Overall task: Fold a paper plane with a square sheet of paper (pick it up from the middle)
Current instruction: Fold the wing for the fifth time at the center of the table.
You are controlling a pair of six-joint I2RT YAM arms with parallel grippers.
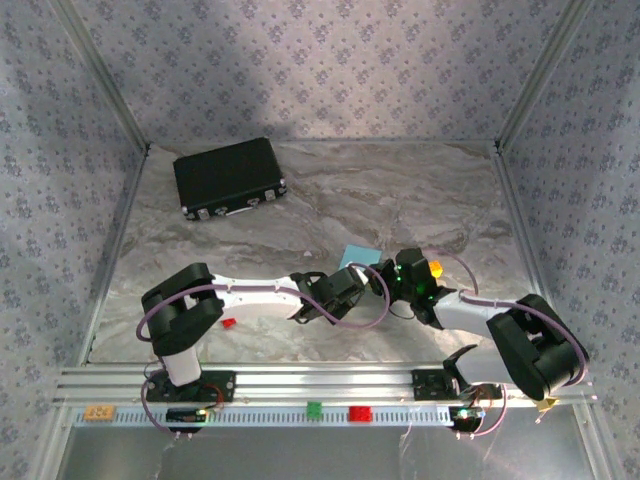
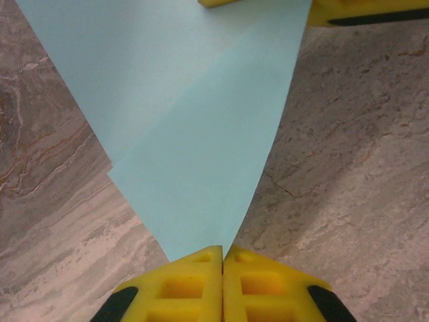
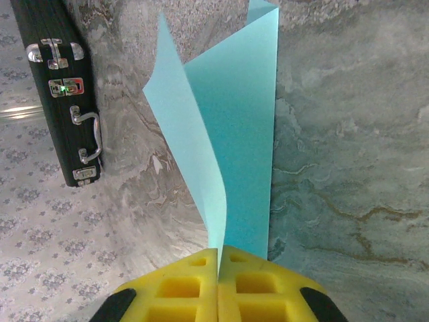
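Sheet of paper (image 2: pixel 194 127): light blue, doubled over into two layers, pinched at opposite ends by the left pincer (image 2: pixel 222 258) and the right pincer (image 3: pixel 219 258). In the top view it sits just to the 3 o'clock side of the middle of the table (image 1: pixel 330 200).
Layers: in the right wrist view the two layers part in a narrow V and run toward 12 o'clock from the fingertips. In the left wrist view one layer overlaps the other along a slanted edge.
Left pincer: closed, its yellow fingertips pressed together on the sheet's narrow end. In the top view it reaches the sheet from 8 o'clock.
Right pincer: closed, nipping the sheet's edge between its yellow fingertips. In the top view it comes in from 4 o'clock.
Table surface: grey, marbled, bare under the sheet.
Black case (image 1: pixel 230 177): flat at 11 o'clock on the table, well apart from the sheet, its latches and handle facing 5 o'clock.
Small red brick (image 1: pixel 228 322): on the table at 8 o'clock, just beside the left arm.
Rail bricks: one green brick (image 1: pixel 314 408) and one red brick (image 1: pixel 359 413) at 6 o'clock, between the arm bases.
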